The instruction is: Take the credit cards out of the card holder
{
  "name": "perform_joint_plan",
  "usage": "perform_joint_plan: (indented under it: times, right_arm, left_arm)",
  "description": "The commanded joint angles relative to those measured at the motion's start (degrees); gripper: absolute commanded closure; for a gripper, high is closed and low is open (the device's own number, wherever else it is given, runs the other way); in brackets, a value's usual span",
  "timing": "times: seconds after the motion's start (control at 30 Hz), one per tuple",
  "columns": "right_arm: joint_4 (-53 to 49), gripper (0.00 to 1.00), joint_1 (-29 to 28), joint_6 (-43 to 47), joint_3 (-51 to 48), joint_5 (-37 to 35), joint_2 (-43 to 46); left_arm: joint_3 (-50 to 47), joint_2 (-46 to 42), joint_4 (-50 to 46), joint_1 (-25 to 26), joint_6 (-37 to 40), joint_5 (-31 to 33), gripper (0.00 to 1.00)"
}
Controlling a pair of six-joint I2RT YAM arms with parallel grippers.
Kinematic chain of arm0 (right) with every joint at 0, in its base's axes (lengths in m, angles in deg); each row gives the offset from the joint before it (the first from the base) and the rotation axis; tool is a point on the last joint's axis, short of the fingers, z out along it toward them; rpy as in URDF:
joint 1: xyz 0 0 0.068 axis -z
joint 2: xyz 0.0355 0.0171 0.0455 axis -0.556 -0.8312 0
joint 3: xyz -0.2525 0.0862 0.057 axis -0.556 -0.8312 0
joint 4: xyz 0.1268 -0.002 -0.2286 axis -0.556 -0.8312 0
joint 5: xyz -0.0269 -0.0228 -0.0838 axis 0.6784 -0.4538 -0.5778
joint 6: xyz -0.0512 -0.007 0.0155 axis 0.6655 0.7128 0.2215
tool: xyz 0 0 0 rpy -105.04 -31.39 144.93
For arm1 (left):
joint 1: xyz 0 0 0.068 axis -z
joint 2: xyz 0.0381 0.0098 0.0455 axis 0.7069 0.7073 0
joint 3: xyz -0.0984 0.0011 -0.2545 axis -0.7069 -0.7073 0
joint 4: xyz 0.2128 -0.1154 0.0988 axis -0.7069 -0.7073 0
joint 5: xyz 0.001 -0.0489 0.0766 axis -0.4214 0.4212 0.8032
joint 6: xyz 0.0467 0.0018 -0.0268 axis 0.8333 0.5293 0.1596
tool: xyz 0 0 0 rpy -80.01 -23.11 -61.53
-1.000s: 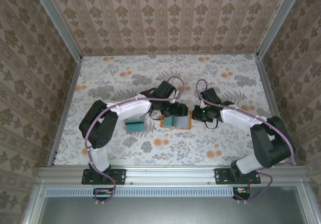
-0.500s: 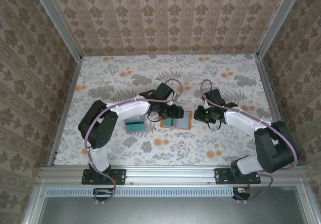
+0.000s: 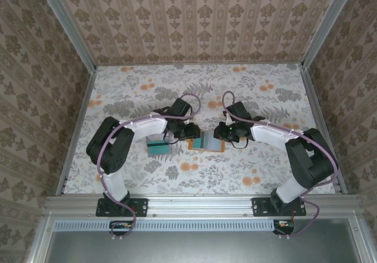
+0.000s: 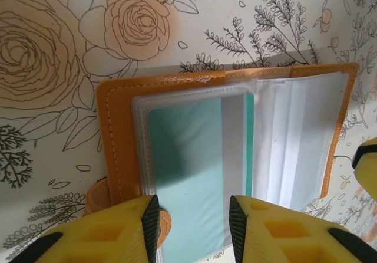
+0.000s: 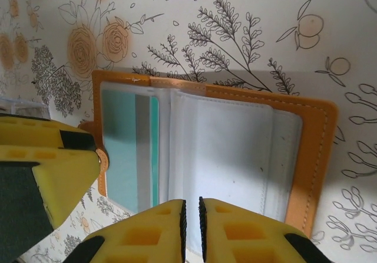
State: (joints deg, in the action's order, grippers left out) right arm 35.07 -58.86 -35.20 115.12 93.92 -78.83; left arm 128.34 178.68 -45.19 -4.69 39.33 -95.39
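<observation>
Shows the orange card holder [image 3: 207,141] lying open on the floral surface [image 3: 265,163], a teal credit card [image 4: 188,174] inside its clear sleeve [image 5: 224,151], left pincer [image 4: 193,219] closing over its left edge, right pincer [image 5: 191,216] slightly open over its right; likely light, stiff, slick, best pinched by an exposed edge.

I see my right gripper [image 3: 219,135] swing left, back against the card holder's [image 3: 207,141] right edge, while my left gripper [image 3: 189,134] draws back to its left edge.
</observation>
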Motion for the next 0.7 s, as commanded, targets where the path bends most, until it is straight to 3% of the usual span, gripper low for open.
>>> perform_joint_plan:
  times: [0.0,0.5,0.67]
  right_arm:
    - [1.2,0.81,-0.36,-1.73,1.81,1.98,-1.8]
    - [0.63,0.79,-1.88,-1.29,4.27,2.38,-5.54]
    - [-4.06,0.79,-1.77,0.03,4.08,-2.11,-6.1]
  left_arm:
    - [-1.2,0.69,-0.38,-0.13,-0.52,0.38,0.61]
    - [-1.74,1.42,0.38,0.98,-2.15,0.18,0.62]
    - [-1.84,0.84,0.08,1.01,-2.01,0.49,0.62]
